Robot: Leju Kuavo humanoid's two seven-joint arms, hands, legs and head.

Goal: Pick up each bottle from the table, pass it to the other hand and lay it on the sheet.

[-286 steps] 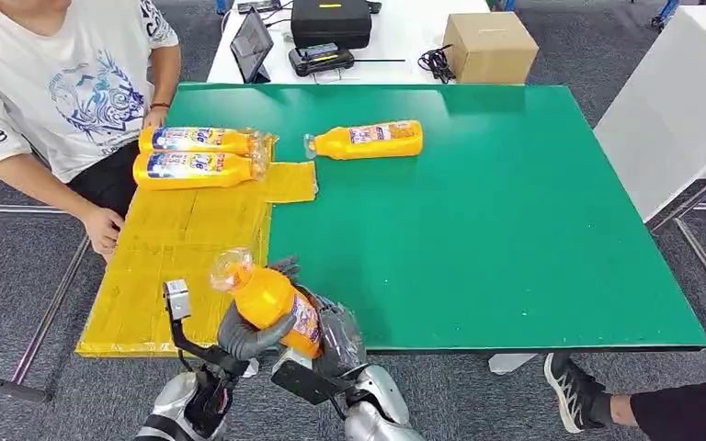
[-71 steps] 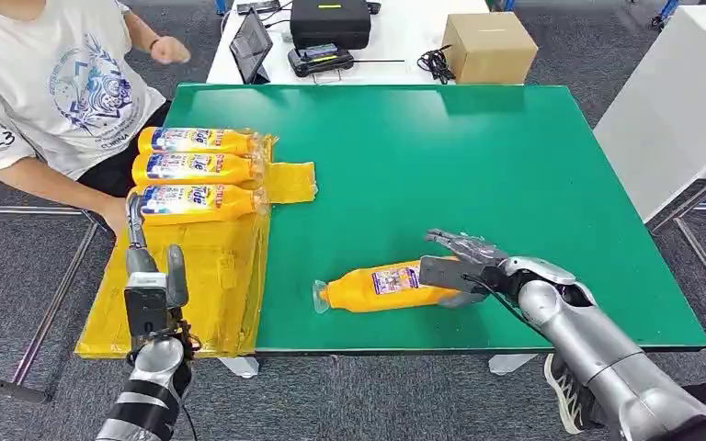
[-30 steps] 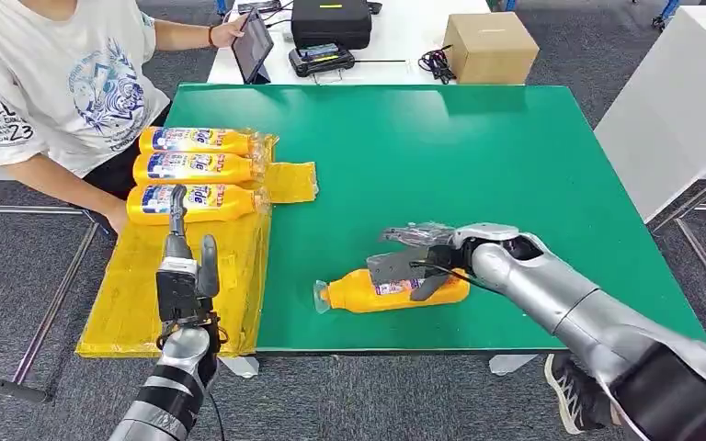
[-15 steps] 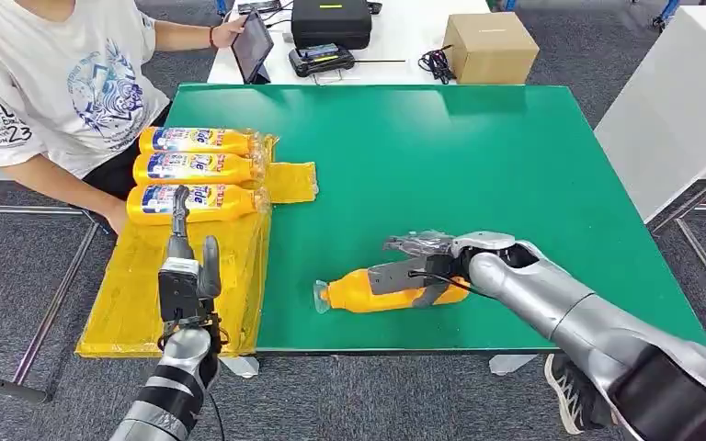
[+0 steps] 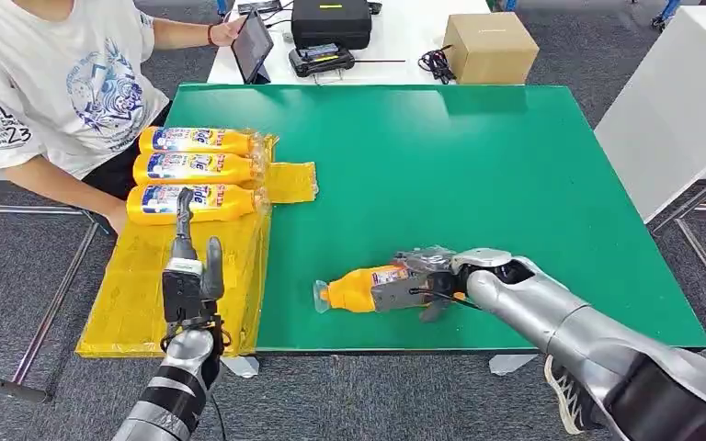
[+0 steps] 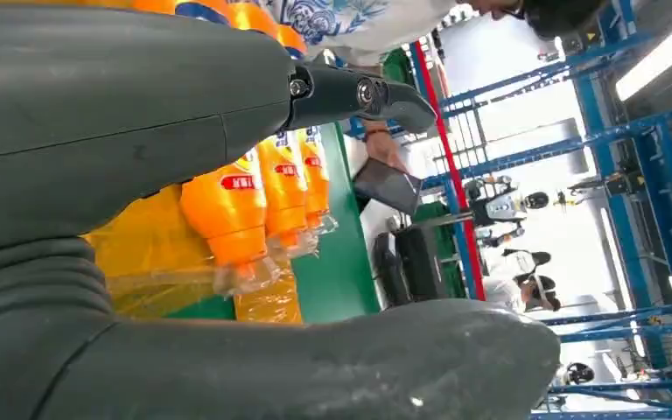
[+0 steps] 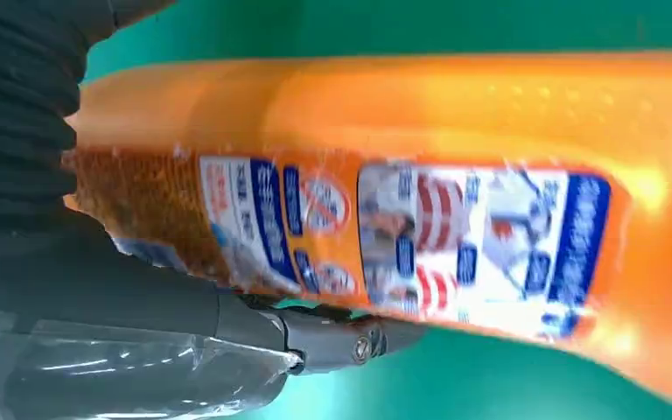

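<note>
Pick step: right hand open around the orange bottle lower centre, still on the table. Left hand open, lower left. Next: lift, hand over.

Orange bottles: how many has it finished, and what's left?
Three orange plastic bottles already lie side by side on the yellow sheet. The right hand is open around a fourth orange bottle lying on the green table. The left hand waits empty. Handover and placing remain.
</note>
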